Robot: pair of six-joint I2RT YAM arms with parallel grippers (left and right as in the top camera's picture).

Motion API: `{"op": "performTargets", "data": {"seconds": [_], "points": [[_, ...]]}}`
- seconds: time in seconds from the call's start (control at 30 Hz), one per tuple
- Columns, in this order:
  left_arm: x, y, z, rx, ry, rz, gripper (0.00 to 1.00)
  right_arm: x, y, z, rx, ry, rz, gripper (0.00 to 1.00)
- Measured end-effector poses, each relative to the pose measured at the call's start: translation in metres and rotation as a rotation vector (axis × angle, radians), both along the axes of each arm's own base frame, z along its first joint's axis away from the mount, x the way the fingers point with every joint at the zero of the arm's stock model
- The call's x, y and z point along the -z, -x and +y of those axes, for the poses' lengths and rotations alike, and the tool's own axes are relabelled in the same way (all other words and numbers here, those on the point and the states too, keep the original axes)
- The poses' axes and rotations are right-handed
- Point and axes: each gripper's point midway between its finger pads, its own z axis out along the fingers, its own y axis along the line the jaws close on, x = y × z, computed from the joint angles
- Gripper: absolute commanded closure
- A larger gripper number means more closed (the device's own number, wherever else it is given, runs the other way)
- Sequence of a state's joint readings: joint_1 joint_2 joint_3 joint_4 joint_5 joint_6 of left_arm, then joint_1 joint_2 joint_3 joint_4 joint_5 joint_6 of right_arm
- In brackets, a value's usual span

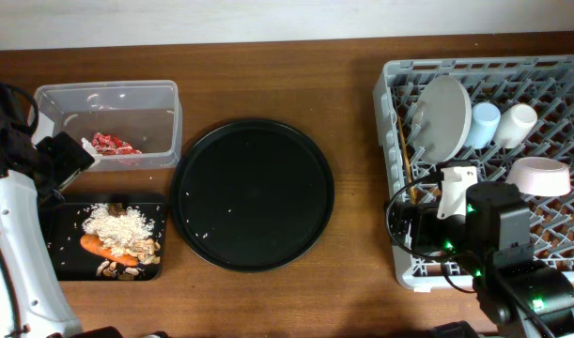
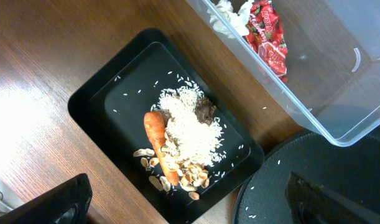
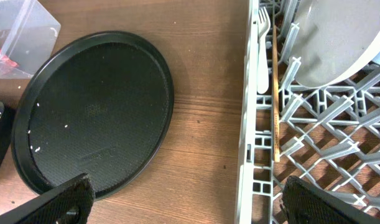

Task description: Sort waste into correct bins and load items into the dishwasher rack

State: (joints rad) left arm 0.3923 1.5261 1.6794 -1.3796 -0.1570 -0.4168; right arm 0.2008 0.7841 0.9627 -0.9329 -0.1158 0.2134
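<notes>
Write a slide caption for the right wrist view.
White fork and chopsticks lie in the grey rack beside the round black tray.

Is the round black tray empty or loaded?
Almost empty: the round black tray carries only a few stray rice grains; nothing else lies on it.

1. Overhead: a fixed camera looks straight down on the table, with the clear tub at left and the grey rack at right.
2. Left wrist: close, angled down on the shallow black tray and the tub's corner, both also seen overhead.
3. Right wrist: close, facing down over the rack's left edge; the round black tray shows in all three views.
</notes>
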Motion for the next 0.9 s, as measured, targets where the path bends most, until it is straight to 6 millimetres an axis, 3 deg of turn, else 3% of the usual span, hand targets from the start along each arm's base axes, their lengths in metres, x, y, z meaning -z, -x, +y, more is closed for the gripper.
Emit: {"op": "performTargets", "data": {"seconds": [0.2,0.3,0.4,0.47,0.57,0.7,0.77,0.9], "points": [[0.0,0.0,0.0,0.0,0.0,0.0,0.01,0.021,-0.004,-0.004,-0.01,0.066,0.074,0.01],[0.0,0.0,0.0,0.0,0.0,0.0,0.01,0.002,-0.017,-0.001,-0.022,0.029,-0.156,0.01],[0.0,0.0,0.0,0.0,0.0,0.001,0.01,-0.017,-0.012,-0.001,-0.022,-0.035,-0.474,0.01],[0.0,0.0,0.0,0.0,0.0,0.001,0.01,-0.017,-0.01,0.0,-0.025,-0.072,-0.673,0.01],[0.0,0.0,0.0,0.0,-0.001,-0.001,0.01,-0.005,-0.002,-0.003,-0.017,-0.097,-0.853,0.01],[0.0,0.0,0.0,0.0,0.0,0.0,0.01,0.024,-0.005,-0.016,0.035,-0.073,-0.868,0.01],[0.0,0.0,0.0,0.0,0.0,0.0,0.01,0.037,-0.01,-0.034,0.113,-0.036,-0.843,0.01],[0.0,0.0,0.0,0.0,0.0,0.0,0.01,0.045,-0.014,-0.067,0.282,0.033,-0.818,0.01]]}}
